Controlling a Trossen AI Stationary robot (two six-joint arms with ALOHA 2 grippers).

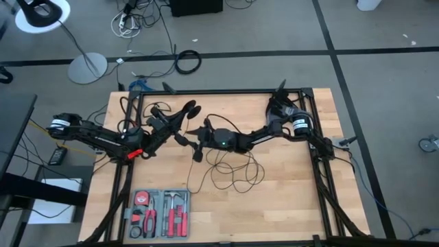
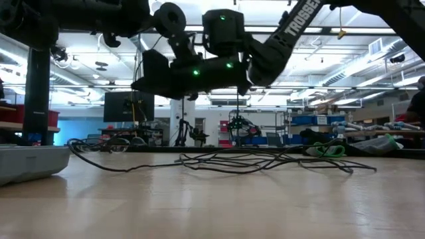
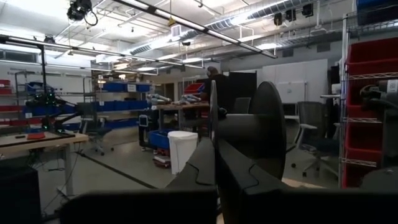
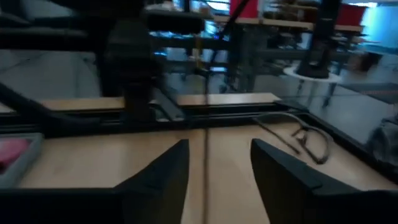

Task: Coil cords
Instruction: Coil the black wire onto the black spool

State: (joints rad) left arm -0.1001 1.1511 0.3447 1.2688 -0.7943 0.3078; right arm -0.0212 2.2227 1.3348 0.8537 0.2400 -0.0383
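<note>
**Cord Handling: Thin, Limp Line**

The cord (image 1: pixel 230 171) lies in loose loops mid-surface, at 4 o'clock from the right gripper (image 1: pixel 195 144). It is probably light, floppy and tangle-prone. The spool (image 1: pixel 194 106) rides in the closed left gripper (image 1: pixel 186 110). Right fingers (image 4: pixel 163 177) are parted around a vertical strand; grip there.

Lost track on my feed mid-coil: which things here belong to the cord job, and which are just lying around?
In the job:
- thin black cord, loose loops on the table
- round black spool, in the shut left tool
- right tool, open, cord strand between its fingers

Lying about:
- tool tray with red-handled tools
- thick black cable ring on the floor
- white lamp
</note>
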